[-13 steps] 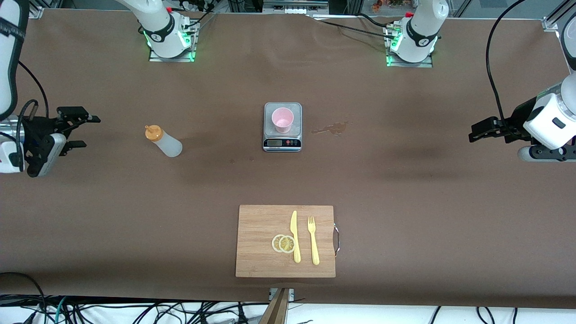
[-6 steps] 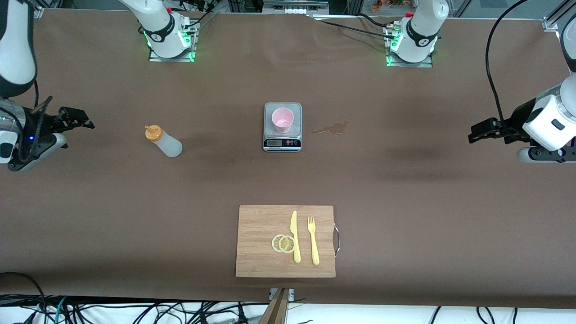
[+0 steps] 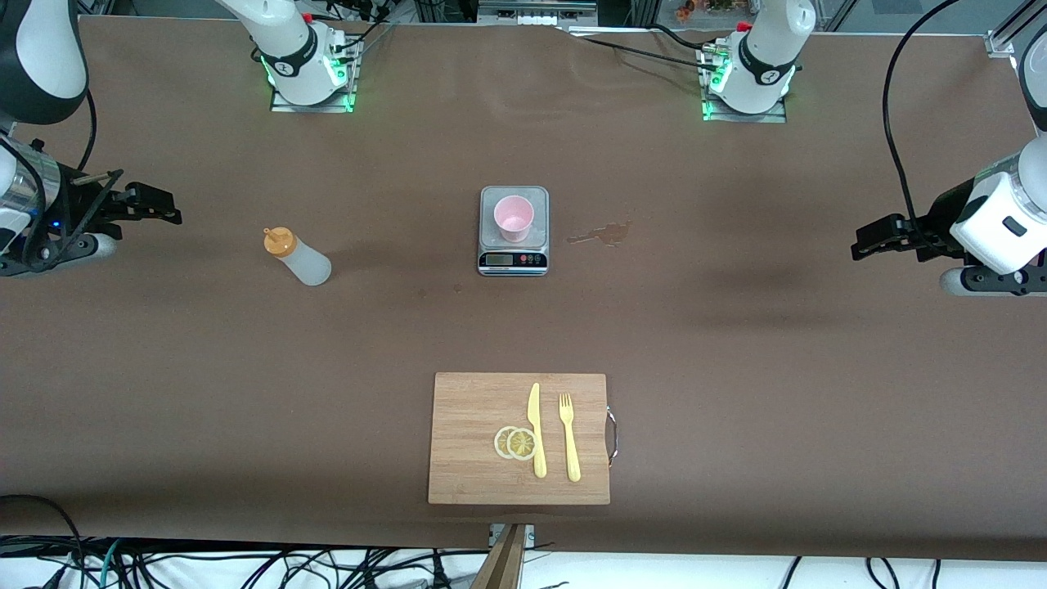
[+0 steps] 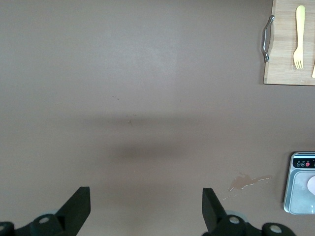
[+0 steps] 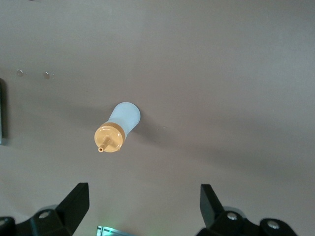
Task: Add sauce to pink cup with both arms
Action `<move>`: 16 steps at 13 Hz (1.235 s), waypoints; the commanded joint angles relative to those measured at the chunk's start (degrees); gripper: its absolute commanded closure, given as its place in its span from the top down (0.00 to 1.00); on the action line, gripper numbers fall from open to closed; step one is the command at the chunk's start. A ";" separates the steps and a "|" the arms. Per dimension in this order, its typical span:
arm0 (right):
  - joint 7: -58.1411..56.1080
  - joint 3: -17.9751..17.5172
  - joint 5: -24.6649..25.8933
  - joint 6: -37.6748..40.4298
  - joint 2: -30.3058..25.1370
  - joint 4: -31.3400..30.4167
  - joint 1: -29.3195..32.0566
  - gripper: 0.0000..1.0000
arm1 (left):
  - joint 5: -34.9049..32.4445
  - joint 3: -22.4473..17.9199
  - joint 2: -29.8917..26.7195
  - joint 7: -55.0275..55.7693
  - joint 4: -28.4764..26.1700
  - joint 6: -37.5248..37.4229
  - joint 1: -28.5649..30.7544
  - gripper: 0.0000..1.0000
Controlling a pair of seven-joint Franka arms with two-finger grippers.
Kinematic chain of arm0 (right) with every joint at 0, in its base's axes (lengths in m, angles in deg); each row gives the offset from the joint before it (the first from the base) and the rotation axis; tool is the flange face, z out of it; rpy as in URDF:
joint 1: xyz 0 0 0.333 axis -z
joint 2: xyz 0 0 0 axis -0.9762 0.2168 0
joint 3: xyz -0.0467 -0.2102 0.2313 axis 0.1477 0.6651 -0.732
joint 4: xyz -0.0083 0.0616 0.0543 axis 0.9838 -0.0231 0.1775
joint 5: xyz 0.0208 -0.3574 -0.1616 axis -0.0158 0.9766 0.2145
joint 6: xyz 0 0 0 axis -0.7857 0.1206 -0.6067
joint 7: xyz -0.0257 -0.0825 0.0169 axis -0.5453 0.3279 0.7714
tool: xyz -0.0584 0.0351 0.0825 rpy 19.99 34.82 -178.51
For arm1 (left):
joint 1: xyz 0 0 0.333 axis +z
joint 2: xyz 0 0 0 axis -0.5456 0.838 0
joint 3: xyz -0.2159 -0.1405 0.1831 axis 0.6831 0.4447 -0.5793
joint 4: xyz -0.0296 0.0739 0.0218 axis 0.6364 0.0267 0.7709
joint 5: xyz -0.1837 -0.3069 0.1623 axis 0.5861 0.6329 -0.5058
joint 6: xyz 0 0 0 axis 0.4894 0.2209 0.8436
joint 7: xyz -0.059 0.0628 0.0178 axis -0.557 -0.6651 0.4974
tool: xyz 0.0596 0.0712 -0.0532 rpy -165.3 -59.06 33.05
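Observation:
The sauce is a whitish squeeze bottle with an orange nozzle cap, standing on the brown table toward the right arm's end; the right wrist view shows this bottle from above. The pink cup stands on the steel scale at mid-table. My right gripper hangs open and empty over the table's end, apart from the bottle; its open fingers frame bare table. My left gripper waits open and empty over the other end, with the scale off to one side.
A wooden cutting board lies nearer the front camera than the scale, carrying a yellow knife, a yellow fork and lemon slices. A small wet stain marks the table beside the scale, toward the left arm's end.
The right arm's wrist has turned and its gripper has shifted slightly up in the front view, staying open. The left arm, bottle and cup have not moved.

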 commanded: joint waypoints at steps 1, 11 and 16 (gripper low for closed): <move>8.80 -2.23 1.20 2.37 -1.95 -1.25 1.19 1.00 | -1.14 0.23 0.81 -1.32 2.00 -1.52 0.21 1.00; 19.30 -3.91 0.86 -6.94 -6.60 -3.71 5.67 1.00 | -1.14 0.23 0.81 -1.32 2.00 -1.52 0.21 1.00; 14.99 -5.58 2.34 -3.61 -6.87 -1.52 5.58 1.00 | -1.14 0.23 0.81 -1.32 2.00 -1.52 0.21 1.00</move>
